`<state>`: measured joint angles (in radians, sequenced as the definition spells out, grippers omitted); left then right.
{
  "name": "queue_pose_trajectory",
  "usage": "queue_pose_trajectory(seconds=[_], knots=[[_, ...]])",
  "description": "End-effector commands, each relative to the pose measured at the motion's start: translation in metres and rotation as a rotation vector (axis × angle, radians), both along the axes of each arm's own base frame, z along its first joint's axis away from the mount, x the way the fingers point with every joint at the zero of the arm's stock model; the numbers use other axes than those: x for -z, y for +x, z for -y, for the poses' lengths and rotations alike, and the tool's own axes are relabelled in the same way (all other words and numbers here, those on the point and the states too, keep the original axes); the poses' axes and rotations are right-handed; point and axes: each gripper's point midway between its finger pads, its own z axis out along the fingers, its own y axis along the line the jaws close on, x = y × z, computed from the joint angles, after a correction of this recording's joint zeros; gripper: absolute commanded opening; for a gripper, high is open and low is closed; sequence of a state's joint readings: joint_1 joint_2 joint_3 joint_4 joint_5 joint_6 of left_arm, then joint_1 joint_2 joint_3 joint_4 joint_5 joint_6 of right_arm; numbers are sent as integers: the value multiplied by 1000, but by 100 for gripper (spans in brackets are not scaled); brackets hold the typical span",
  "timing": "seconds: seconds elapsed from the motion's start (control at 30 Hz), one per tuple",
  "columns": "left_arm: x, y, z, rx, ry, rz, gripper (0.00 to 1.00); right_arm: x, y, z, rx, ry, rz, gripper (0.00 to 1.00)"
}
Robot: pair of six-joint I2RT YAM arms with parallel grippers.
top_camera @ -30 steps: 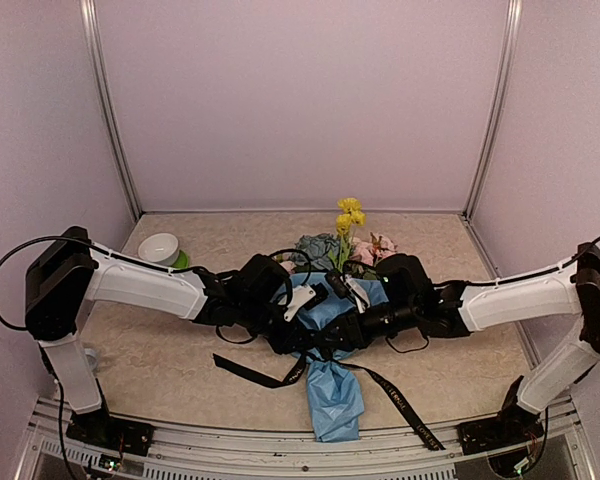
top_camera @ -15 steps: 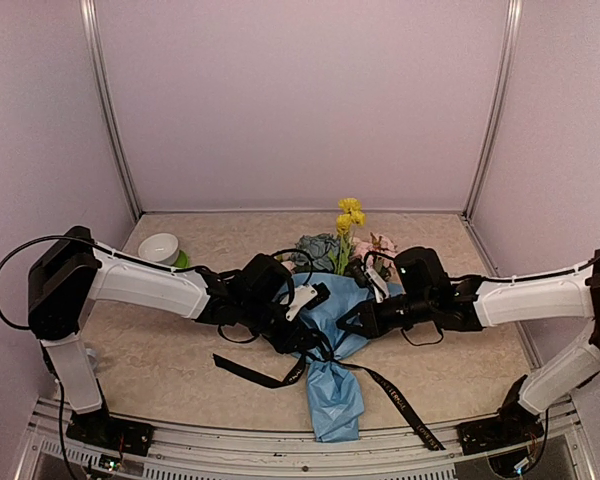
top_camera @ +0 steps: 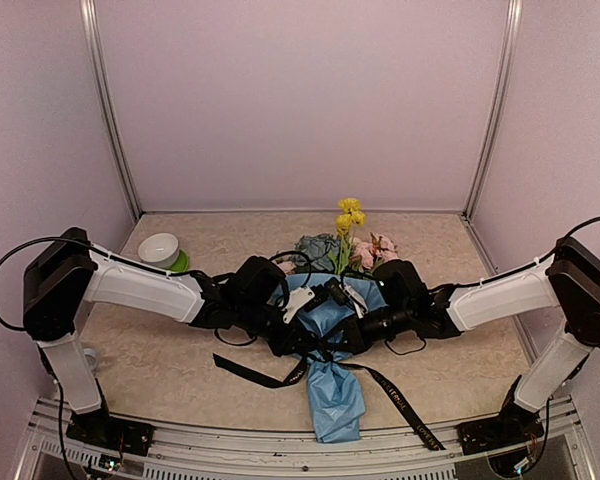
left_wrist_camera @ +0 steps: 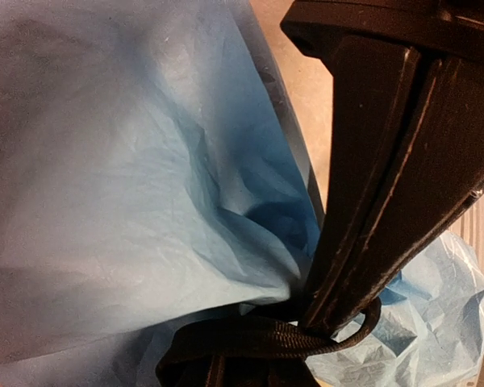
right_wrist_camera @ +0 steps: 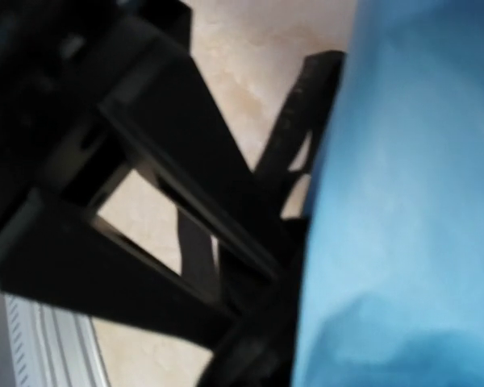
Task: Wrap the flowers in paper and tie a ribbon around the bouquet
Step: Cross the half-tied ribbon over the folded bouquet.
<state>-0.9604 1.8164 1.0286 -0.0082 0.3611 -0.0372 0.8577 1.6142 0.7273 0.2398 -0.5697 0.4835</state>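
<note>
Where the blue paper [top_camera: 336, 400] narrows to a waist, the bouquet [top_camera: 327, 313] lies mid-table, its flowers [top_camera: 348, 240] toward the far wall. The black ribbon [top_camera: 405, 402] crosses that waist, its ends trailing over the table [top_camera: 170, 365]. The left gripper [left_wrist_camera: 331, 316], jaws nearly together, pinches the ribbon there. The right gripper [top_camera: 345, 333] sits just beside it, jaws pressed together; whether they hold ribbon is too blurred to tell.
</note>
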Motion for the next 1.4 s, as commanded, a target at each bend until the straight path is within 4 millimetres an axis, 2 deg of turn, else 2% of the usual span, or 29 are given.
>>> queue_pose_trajectory(seconds=[0.0,0.37,0.53,0.83,1.1,1.37], knots=[[-23,-7,5,56,-92,17,17,-13,-6,-17,-71,64,30,0],[-24,-5,-1,51,-109,16,19,-1,2,-18,-37,-45,102,0],[-23,-5,0,51,-106,14,20,10,3,-17,-33,-120,112,6],[-8,4,-8,1,-36,30,20,3,-9,-13,-73,-107,121,8],[-8,5,-8,2,-38,32,21,5,-14,-10,-96,-117,113,10],[-8,8,-9,-16,-34,44,21,-5,-21,-13,-136,-79,131,15]])
